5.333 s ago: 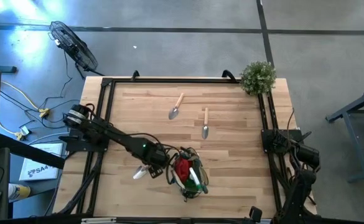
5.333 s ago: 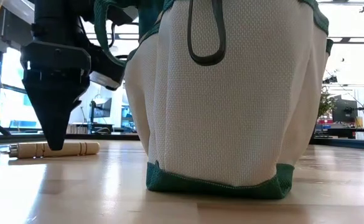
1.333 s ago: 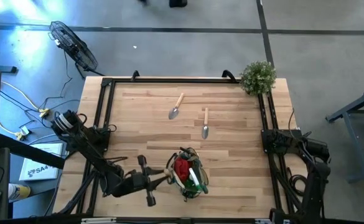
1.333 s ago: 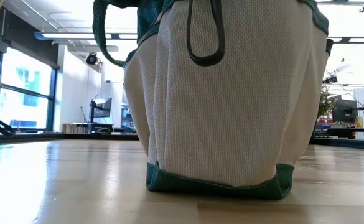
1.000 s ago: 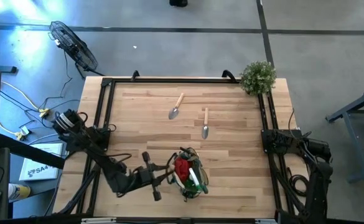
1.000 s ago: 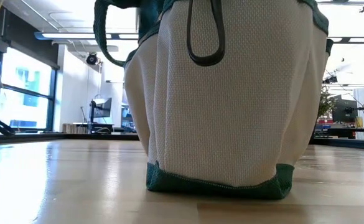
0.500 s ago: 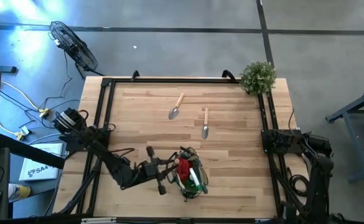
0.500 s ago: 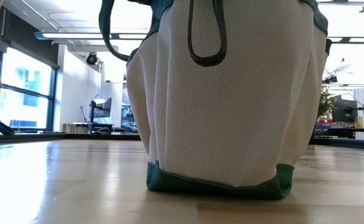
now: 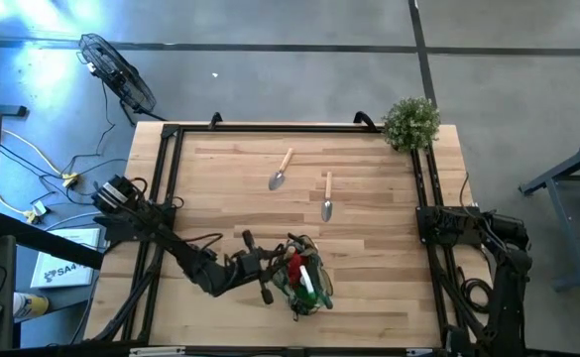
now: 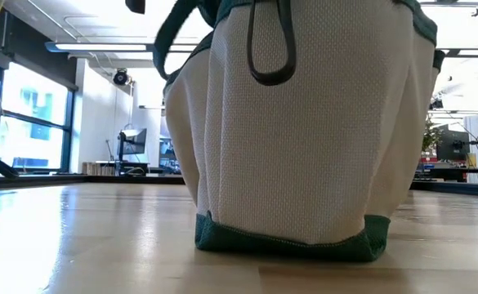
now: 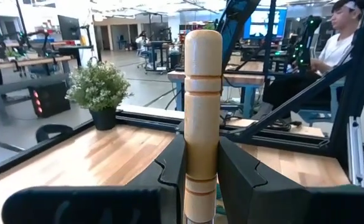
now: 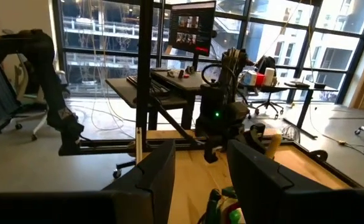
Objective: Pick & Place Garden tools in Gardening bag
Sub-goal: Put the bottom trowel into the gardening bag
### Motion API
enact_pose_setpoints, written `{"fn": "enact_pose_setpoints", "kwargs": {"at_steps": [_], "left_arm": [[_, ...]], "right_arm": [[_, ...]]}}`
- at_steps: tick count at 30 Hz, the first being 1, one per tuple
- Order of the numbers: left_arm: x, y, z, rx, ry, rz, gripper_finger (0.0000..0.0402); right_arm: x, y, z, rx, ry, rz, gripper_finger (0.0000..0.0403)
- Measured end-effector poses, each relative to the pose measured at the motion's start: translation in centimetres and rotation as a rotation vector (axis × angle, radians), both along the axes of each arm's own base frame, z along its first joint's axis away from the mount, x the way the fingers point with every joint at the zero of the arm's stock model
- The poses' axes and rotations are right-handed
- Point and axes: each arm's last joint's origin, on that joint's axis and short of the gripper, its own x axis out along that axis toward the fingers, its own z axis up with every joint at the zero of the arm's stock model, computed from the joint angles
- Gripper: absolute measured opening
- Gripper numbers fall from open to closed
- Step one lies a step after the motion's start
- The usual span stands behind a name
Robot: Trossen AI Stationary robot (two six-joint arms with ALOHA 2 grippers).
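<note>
Left gripper (image 11: 200, 177) clamped on a trowel (image 11: 202, 118) handle, over the bag (image 9: 299, 278). Next: lower, release. Right gripper (image 12: 200, 174) open, parked at table edge.

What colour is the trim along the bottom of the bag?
Dark green, under pale woven fabric on the bag; the trim shows best in the low view.

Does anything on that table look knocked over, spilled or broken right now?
Nothing stands out. The gardening bag stands upright on the table, two trowels lie flat and apart farther back, and the potted plant sits upright at a back corner. The left gripper holds a wooden tool handle by the bag.
</note>
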Motion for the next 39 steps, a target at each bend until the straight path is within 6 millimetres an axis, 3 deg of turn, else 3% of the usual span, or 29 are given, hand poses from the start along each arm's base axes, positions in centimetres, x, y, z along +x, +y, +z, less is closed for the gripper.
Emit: {"fn": "enact_pose_setpoints", "kwargs": {"at_steps": [13,19,27,39], "left_arm": [[-1.1,-2.2,3.2,0.114,-0.049,0.006,0.0056],[-3.1,-4.8,4.3,0.133,-0.017,0.036,0.0056],[-5.8,-7.4,4.1,0.025,-0.031,-0.005,0.0056],[-2.7,-5.0,2.4,-0.038,0.010,0.079,0.0056]], "right_arm": [[0.0,0.1,-0.3,-0.020,0.004,0.001,0.0137],[0.1,0.3,-0.6,-0.021,0.004,0.001,0.0137],[0.1,0.4,-1.0,-0.088,0.020,0.000,0.0137],[3.3,-0.4,-2.1,-0.215,0.058,-0.077,0.0137]]}}
